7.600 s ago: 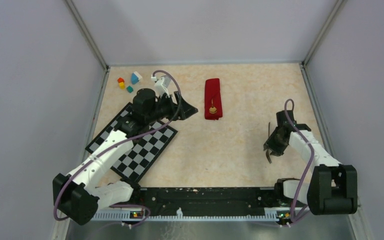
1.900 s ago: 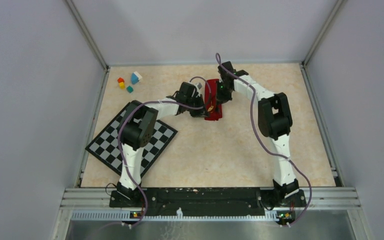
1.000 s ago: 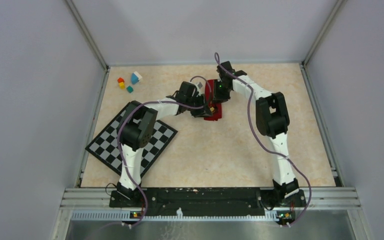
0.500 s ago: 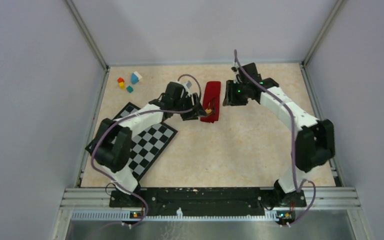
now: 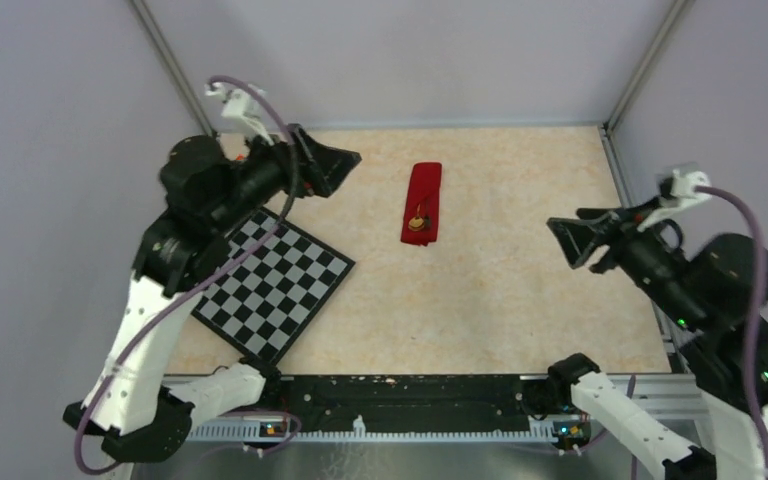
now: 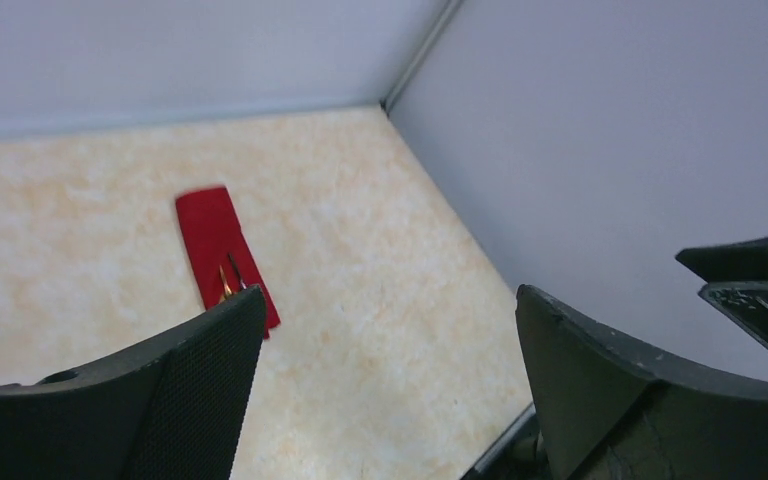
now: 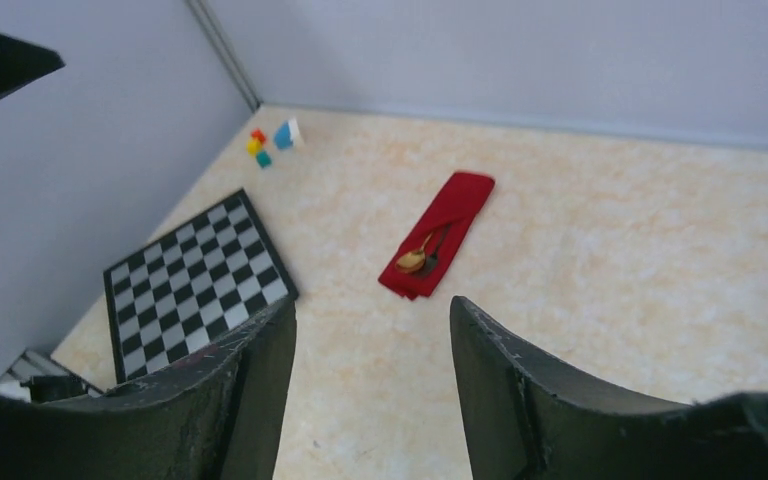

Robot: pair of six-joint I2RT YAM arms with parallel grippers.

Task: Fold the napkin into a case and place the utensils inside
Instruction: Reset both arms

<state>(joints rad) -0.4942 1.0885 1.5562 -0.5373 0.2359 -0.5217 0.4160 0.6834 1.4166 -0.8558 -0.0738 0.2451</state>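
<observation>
The napkin lies folded as a narrow red case (image 5: 423, 200) in the middle of the far table, seen also in the left wrist view (image 6: 208, 232) and the right wrist view (image 7: 450, 215). The utensils sit in it: the gold spoon bowl (image 7: 412, 262) and the dark fork end (image 7: 432, 262) show at its near end (image 5: 417, 222). My left gripper (image 5: 345, 172) hangs open and empty high to the case's left (image 6: 390, 300). My right gripper (image 5: 563, 243) is open and empty, raised far to its right (image 7: 372, 310).
A black-and-white checkered mat (image 5: 275, 285) lies tilted at the near left (image 7: 190, 270). Small coloured blocks (image 7: 270, 145) sit in the far left corner. Grey walls close the table on three sides. The arm bases and a rail run along the near edge (image 5: 410, 390).
Both arms have pulled away from the case, the left up and to the left, the right back and to the right. Both sets of jaws have opened wider. The case stays put.
</observation>
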